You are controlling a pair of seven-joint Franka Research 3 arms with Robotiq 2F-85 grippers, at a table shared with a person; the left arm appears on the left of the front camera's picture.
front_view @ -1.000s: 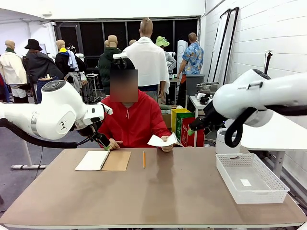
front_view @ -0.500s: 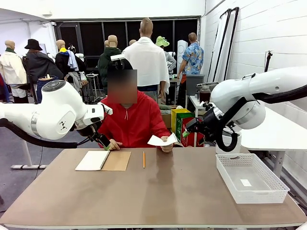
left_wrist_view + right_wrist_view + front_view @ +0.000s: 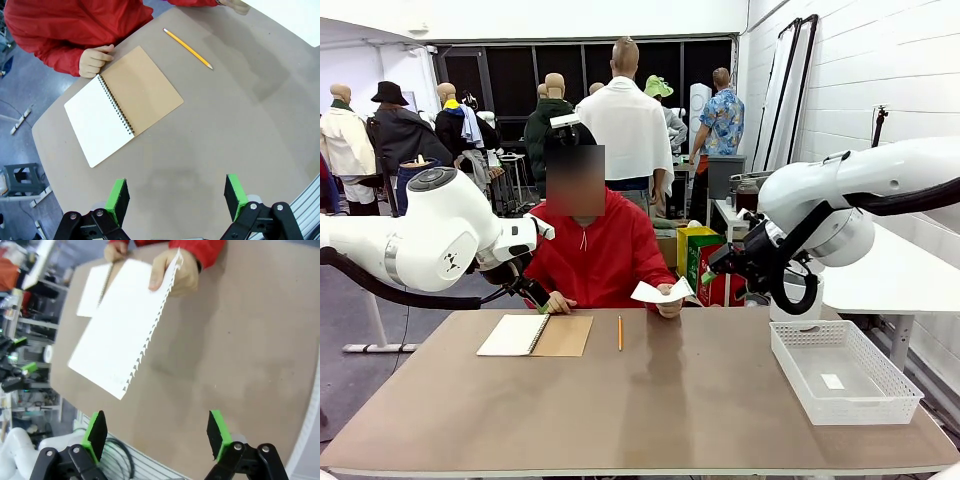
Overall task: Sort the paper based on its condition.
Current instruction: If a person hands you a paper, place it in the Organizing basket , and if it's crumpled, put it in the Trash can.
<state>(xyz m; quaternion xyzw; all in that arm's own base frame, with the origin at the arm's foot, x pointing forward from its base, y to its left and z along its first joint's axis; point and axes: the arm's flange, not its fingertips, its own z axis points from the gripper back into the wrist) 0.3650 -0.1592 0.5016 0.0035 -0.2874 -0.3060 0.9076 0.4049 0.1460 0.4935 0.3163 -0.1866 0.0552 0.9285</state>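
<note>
Paper (image 3: 658,292), held up at frame centre by a person's hand (image 3: 669,305), is best taken at its free corner — clear of that hand — by the right gripper (image 3: 156,427), whose jaws are spread wide and empty, as are those of the left gripper (image 3: 176,192).
</note>
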